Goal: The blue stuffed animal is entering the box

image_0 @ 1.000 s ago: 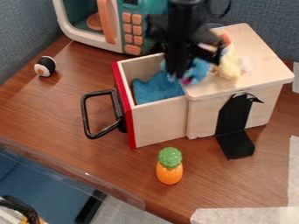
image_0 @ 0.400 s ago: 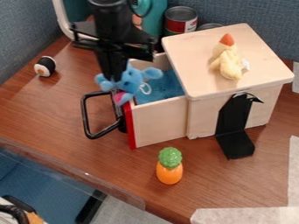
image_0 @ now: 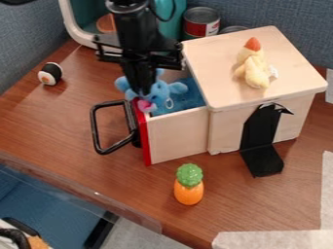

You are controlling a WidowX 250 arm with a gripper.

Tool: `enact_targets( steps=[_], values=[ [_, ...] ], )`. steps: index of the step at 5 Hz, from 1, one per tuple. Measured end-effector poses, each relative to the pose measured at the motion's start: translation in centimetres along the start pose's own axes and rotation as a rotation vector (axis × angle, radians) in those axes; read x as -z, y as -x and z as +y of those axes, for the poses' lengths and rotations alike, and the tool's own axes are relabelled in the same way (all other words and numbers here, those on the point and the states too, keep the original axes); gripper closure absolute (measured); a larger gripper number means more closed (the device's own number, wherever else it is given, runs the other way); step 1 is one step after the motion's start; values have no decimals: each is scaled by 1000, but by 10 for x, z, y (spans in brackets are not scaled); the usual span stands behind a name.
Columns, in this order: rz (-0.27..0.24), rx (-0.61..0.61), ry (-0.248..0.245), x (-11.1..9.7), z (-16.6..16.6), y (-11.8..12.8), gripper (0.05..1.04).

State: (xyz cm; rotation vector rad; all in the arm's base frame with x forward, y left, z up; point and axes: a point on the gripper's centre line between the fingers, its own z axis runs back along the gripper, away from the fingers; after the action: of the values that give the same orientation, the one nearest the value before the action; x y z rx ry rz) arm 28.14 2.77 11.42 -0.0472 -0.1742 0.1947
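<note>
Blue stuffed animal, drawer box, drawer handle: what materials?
Blue stuffed animal: soft plush fabric, matte, going by its rounded, fuzzy-looking limbs.
Drawer box: pale wood or plywood, smooth and matte, judging by the even light tan panels; the front edge is red, paint or tape.
Drawer handle: black, slight sheen, slim bent bar; painted metal or plastic, can't tell which.

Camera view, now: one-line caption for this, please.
Gripper holds the blue stuffed animal at the red front of the open drawer, a yellow plush atop the box.

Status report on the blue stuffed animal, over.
Gripper holding blue stuffed animal. Animal at red front of open drawer. Front's top edge could snag it.
</note>
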Motion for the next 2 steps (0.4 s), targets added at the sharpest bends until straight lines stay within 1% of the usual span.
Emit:
enact_targets(
  steps=[1, 2],
  values=[
    [1, 68, 31, 5, -23, -12, 1007],
    [9, 52, 7, 7, -20, -12, 853]
  ],
)
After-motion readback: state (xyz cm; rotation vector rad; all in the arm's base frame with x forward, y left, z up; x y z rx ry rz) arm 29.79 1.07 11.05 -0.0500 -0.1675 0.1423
